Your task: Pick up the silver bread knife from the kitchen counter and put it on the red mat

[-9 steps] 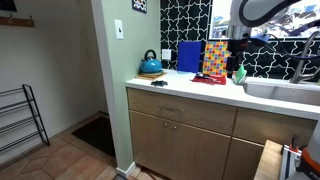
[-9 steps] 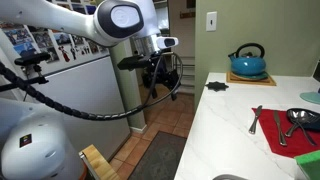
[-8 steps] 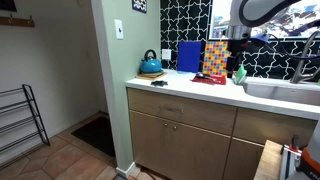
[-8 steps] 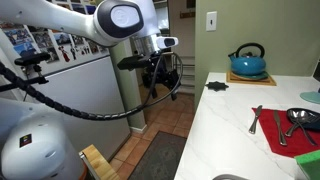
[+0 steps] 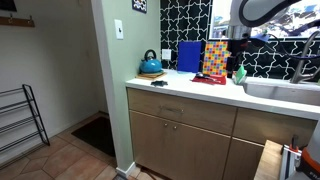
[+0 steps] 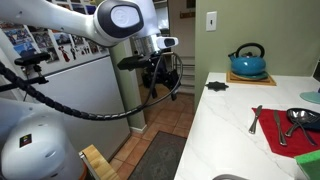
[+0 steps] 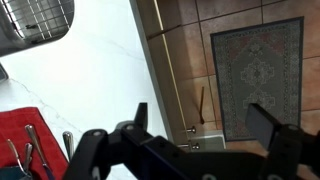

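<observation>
The silver bread knife (image 6: 254, 120) lies on the white kitchen counter (image 6: 225, 130) along the near edge of the red mat (image 6: 288, 135); whether it touches the mat I cannot tell. In the wrist view the knife (image 7: 68, 142) lies just beside the red mat (image 7: 25, 130). Other utensils lie on the mat. My gripper (image 6: 155, 72) is open and empty, high up and out past the counter's front edge, apart from the knife. In the wrist view my fingers (image 7: 205, 120) frame cabinet fronts and floor. The mat also shows in an exterior view (image 5: 210, 78), below the gripper (image 5: 237, 45).
A blue kettle (image 6: 247, 62) and a small black object (image 6: 215, 86) sit at the counter's end. An upright blue board (image 5: 189, 56) and a multicoloured box (image 5: 215, 57) stand behind the mat. A sink (image 5: 285, 90) is beside it. A rug (image 7: 255, 70) lies on the floor.
</observation>
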`<state>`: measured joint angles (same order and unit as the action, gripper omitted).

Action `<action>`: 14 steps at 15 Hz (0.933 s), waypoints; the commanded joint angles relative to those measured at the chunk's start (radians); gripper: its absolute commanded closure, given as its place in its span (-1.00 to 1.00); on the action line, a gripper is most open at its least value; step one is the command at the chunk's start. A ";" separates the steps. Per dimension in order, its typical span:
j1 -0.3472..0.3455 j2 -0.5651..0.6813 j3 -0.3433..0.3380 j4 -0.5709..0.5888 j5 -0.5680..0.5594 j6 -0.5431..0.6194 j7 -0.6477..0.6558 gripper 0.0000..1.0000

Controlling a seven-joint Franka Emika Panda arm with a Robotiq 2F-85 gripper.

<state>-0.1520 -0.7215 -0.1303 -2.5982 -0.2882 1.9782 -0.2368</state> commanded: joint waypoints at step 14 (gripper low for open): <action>0.018 0.449 -0.227 0.328 0.194 0.276 -0.207 -1.00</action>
<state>-0.1458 -0.3980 -0.3239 -2.3539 -0.1656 2.2163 -0.3816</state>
